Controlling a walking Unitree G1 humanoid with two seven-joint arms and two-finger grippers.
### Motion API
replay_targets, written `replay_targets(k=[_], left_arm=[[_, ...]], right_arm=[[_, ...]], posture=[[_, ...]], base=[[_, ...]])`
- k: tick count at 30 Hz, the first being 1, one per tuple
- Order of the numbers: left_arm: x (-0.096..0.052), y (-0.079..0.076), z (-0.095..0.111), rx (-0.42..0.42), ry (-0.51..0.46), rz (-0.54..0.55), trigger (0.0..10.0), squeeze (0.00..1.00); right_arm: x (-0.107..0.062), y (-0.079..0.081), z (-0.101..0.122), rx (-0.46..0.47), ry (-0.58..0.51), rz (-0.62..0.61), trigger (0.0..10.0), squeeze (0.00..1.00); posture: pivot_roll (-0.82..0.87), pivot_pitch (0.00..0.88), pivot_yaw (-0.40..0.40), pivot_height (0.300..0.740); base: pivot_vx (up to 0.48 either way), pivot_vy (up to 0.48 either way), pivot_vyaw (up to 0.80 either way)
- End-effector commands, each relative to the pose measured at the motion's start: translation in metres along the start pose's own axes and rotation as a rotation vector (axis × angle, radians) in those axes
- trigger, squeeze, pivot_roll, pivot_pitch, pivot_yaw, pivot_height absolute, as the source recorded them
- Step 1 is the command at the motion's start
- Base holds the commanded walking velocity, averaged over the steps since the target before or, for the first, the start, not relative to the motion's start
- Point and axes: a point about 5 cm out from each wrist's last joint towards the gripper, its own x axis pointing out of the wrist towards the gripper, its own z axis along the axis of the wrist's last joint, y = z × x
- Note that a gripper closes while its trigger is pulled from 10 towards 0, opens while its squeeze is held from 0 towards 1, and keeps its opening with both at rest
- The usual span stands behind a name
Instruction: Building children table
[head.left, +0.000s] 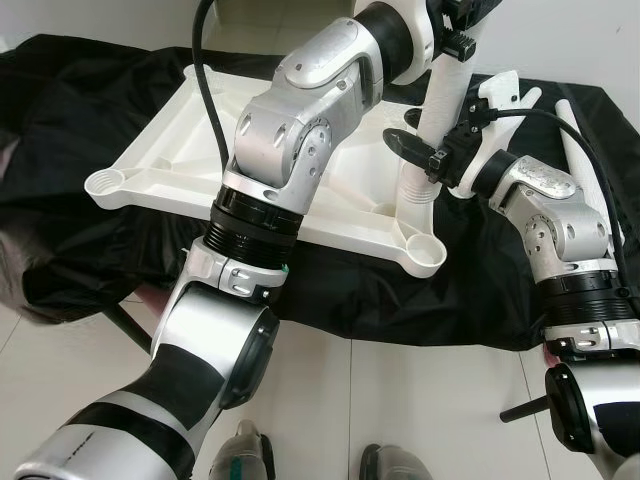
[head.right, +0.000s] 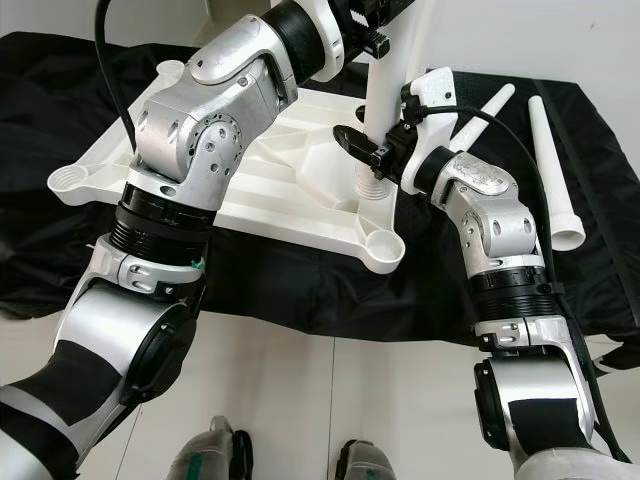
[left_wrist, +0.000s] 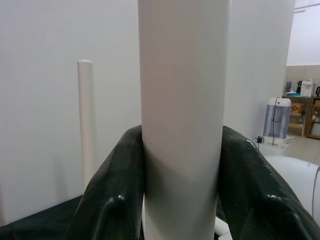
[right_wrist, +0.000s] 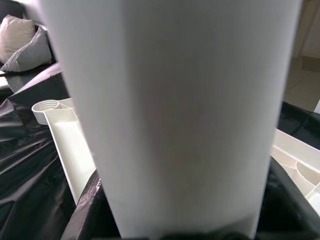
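Both the left pincer (left_wrist: 182, 200) and right pincer (head.right: 372, 148) grasp the upright white table leg (head.right: 385, 90) between their fingers.

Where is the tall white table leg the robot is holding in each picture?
Left eye view: the table leg stands upright, right of centre, on the upturned tabletop.
Right eye view: just right of centre, rising from the top edge.
Left wrist view: centre, between the left end effector's fingers.
Right wrist view: very close.
Shared landmark: the black cloth.
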Motion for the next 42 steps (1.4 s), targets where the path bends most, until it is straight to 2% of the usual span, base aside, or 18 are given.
replay_targets(k=[1, 38, 39, 40, 41, 42], left_arm=[[0.002, -0.008, -0.003, -0.006, 0.016, -0.042, 10.0, 0.00], [0.002, -0.008, -0.003, -0.006, 0.016, -0.042, 10.0, 0.00], [0.002, -0.009, -0.005, -0.016, 0.021, -0.046, 10.0, 0.34], [0.002, -0.009, -0.005, -0.016, 0.021, -0.046, 10.0, 0.34], [-0.003, -0.009, -0.014, -0.013, 0.063, -0.043, 10.0, 0.00], [-0.006, -0.009, -0.021, -0.009, 0.094, -0.039, 10.0, 0.00]], right_arm=[[0.000, -0.004, 0.012, -0.025, -0.038, -0.017, 10.0, 0.00], [0.000, -0.004, 0.012, -0.025, -0.038, -0.017, 10.0, 0.00], [0.000, -0.005, 0.012, -0.021, -0.039, -0.026, 10.0, 0.00], [0.000, -0.005, 0.012, -0.021, -0.039, -0.026, 10.0, 0.00], [-0.001, -0.006, 0.006, 0.025, -0.059, -0.075, 10.0, 0.00], [-0.003, -0.006, 0.002, 0.060, -0.073, -0.111, 10.0, 0.00]], posture=[[-0.04, 0.128, 0.068, 0.740], [-0.04, 0.128, 0.068, 0.740], [-0.04, 0.000, 0.000, 0.740], [-0.04, 0.000, 0.000, 0.740], [-0.03, 0.000, 0.000, 0.740], [-0.03, 0.000, 0.000, 0.740]], base=[[0.000, 0.000, 0.00], [0.000, 0.000, 0.00], [0.000, 0.000, 0.00], [0.000, 0.000, 0.00], [0.000, 0.000, 0.00], [0.000, 0.000, 0.00]])
